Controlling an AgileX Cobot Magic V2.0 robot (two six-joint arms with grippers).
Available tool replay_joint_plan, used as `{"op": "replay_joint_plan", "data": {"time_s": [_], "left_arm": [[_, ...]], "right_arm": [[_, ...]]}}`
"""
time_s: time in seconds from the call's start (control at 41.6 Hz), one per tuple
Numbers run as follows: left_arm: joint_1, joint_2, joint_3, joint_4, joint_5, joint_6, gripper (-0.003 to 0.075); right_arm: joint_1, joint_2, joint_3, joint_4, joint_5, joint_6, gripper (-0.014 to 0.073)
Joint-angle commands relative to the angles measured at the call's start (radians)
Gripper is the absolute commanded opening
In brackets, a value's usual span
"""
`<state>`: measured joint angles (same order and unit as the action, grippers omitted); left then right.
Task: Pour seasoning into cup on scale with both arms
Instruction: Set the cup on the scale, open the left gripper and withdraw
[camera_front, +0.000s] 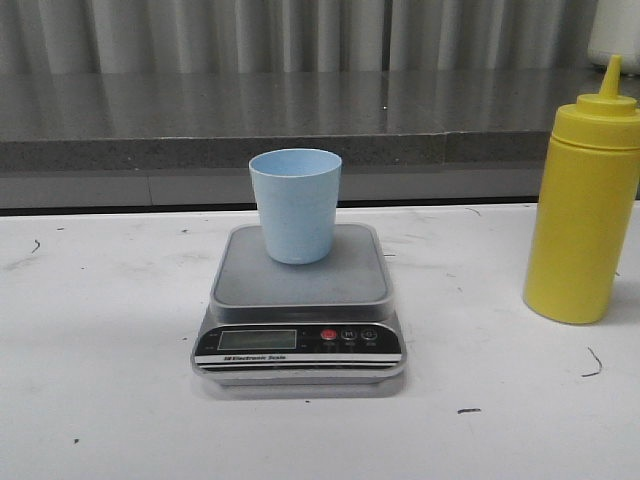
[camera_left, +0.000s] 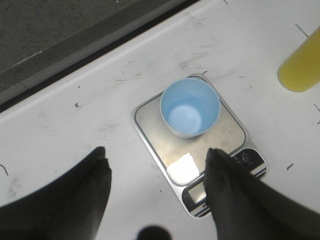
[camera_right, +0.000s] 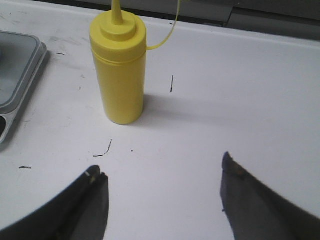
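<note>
Cup: You had the cup (camera_front: 295, 205) standing upright at the centre of the front view, on the back part of the scale (camera_front: 298, 300), mouth up and empty as far as the left wrist view (camera_left: 190, 107) showed. That spot seemed chosen so whatever got poured would be weighed.

Scale: It sat in the lower middle of the front view with its display facing the camera. You could not read the screen (camera_front: 257, 339); it was too small and dim.

Bottle: The bottle (camera_front: 583, 205) stood upright at the right edge of the front view, well apart from the scale, nozzle up. In the right wrist view it was in the upper left (camera_right: 119, 70), with its thin tethered cap strap curling off to the side. My judgement is that it was left there within easy reach of your right arm.

Table: The table (camera_front: 100, 330) under everything was white and scuffed.

Left gripper: The left gripper (camera_left: 156, 172) hung above the scale with its fingers partly open, holding nothing and touching nothing. The cup lay just beyond the gap.

Right gripper: The right gripper (camera_right: 162, 182) was likewise partly open and empty, over bare table, the bottle ahead and off towards one finger.

Progress: Nothing was grasped or poured yet, so you were at the very start.
</note>
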<state>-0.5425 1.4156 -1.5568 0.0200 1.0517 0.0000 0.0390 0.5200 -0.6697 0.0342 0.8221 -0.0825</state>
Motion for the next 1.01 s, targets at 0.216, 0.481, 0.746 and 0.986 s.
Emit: {"op": "replay_joint_plan", "data": {"time_s": [0.216, 0.481, 0.746, 0.986], "left_arm": [[-0.007, -0.374, 0.251, 0.081, -0.087, -0.119, 0.0407], [-0.007, -0.673, 0.467, 0.075, -0.085, -0.119, 0.0407], [-0.007, -0.958, 0.638, 0.075, -0.069, -0.119, 0.0407], [-0.007, -1.099, 0.731, 0.075, -0.05, -0.115, 0.0407]], "right_arm": [[-0.006, 0.011, -0.033, -0.009, -0.062, -0.01, 0.05], [-0.006, 0.011, -0.033, -0.009, -0.062, -0.01, 0.05], [-0.006, 0.011, -0.033, -0.009, -0.062, -0.01, 0.05], [-0.006, 0.011, -0.033, -0.009, -0.062, -0.01, 0.05]]}}
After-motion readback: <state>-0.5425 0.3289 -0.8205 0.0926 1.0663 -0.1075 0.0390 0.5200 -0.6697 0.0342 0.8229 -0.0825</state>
